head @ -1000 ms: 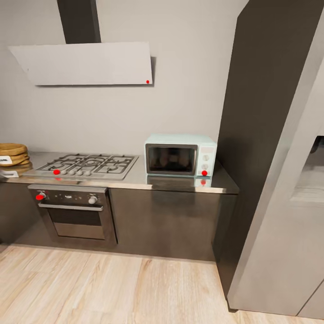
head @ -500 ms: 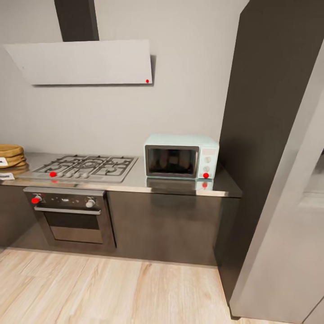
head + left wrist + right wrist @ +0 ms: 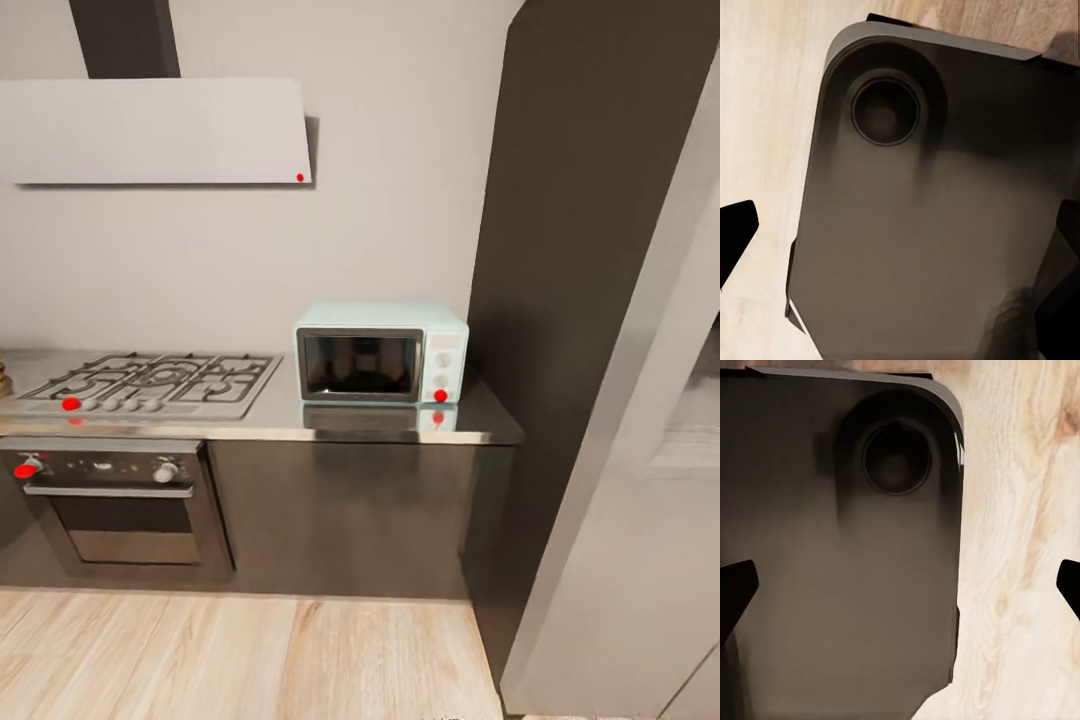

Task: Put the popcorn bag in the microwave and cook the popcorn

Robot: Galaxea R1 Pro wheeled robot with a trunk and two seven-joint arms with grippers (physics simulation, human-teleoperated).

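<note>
A tall dark cabinet (image 3: 590, 250) stands just to the right of the boxy pale mint-blue microwave (image 3: 381, 353). The microwave sits on the long shiny grey countertop (image 3: 330, 420), near its right end, with its dark glass door closed. A flat white hood (image 3: 150, 130) hangs on the wall, up and left of the microwave. A steel gas hob (image 3: 150, 384) lies left of it, with a steel oven (image 3: 115, 500) below. The right claw's dark fingertips (image 3: 736, 592) sit wide apart over the robot's dark base (image 3: 832, 547). I cannot tell if the left claw (image 3: 735, 236) is spread.

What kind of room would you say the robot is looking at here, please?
A home kitchen, most likely: a gas hob set in a steel countertop, a built-in oven beneath it, and a mint microwave.
</note>
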